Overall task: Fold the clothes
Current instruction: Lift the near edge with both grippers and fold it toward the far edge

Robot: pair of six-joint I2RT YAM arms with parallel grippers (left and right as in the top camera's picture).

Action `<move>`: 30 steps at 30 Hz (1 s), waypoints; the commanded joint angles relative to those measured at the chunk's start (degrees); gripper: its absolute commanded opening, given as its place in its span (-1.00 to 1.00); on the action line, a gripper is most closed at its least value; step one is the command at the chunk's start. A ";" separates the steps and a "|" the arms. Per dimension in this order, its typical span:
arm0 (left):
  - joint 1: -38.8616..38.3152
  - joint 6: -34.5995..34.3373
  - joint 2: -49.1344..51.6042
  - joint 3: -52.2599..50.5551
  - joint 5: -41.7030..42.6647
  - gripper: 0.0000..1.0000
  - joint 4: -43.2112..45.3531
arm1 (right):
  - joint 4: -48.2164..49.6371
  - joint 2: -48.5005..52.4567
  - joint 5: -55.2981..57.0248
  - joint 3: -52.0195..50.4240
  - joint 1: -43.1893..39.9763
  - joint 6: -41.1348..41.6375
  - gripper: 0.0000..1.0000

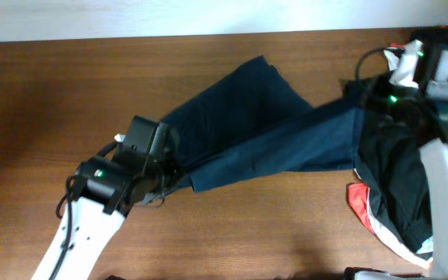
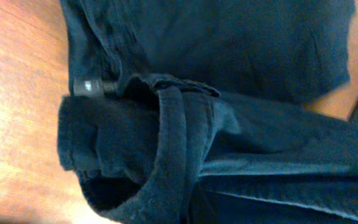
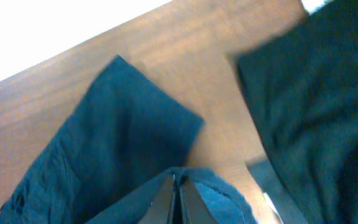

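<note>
The dark navy shorts (image 1: pixel 263 124) are stretched across the table between my two grippers, with one wide leg spread toward the far edge. My left gripper (image 1: pixel 166 173) is at their left end, shut on bunched cloth. In the left wrist view the folded waistband (image 2: pixel 173 143) fills the frame and hides my fingers. My right gripper (image 1: pixel 360 97) holds the right end, lifted high. In the right wrist view its fingers (image 3: pixel 176 186) are pressed together on a navy hem, with the shorts' leg (image 3: pixel 117 137) below.
A heap of black garments (image 1: pixel 399 167) lies at the right under my right arm and also shows in the right wrist view (image 3: pixel 316 93). A red and white cloth (image 1: pixel 360 201) lies at its front. Bare wooden table (image 1: pixel 53 93) is on the left.
</note>
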 commanded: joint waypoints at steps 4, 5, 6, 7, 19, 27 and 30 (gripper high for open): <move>2.38 -9.68 9.68 -0.22 -12.90 -0.99 0.83 | 9.92 8.63 5.16 1.77 4.07 -0.81 -0.92; 3.10 -11.28 11.54 -0.22 -14.34 -0.99 1.11 | 11.37 10.03 5.16 1.77 4.76 -0.81 -0.92; 3.80 -12.11 13.05 -0.22 -15.26 -0.99 1.64 | 13.09 11.69 5.14 1.77 5.49 -0.79 -0.92; 4.74 -12.59 14.69 -0.22 -15.80 -0.99 2.56 | 14.34 12.72 5.14 1.77 5.88 -0.79 -0.92; 14.38 -12.98 25.09 -0.22 -15.50 -0.76 14.58 | 34.01 20.35 4.76 1.73 11.45 -0.79 -0.92; 16.28 -12.96 27.74 -0.22 -15.87 -0.52 22.10 | 36.30 27.32 4.70 1.73 12.31 -0.57 -0.93; 16.26 -12.94 28.76 -0.22 -15.87 -0.54 23.41 | 38.47 29.40 4.26 1.73 12.59 -0.57 -0.92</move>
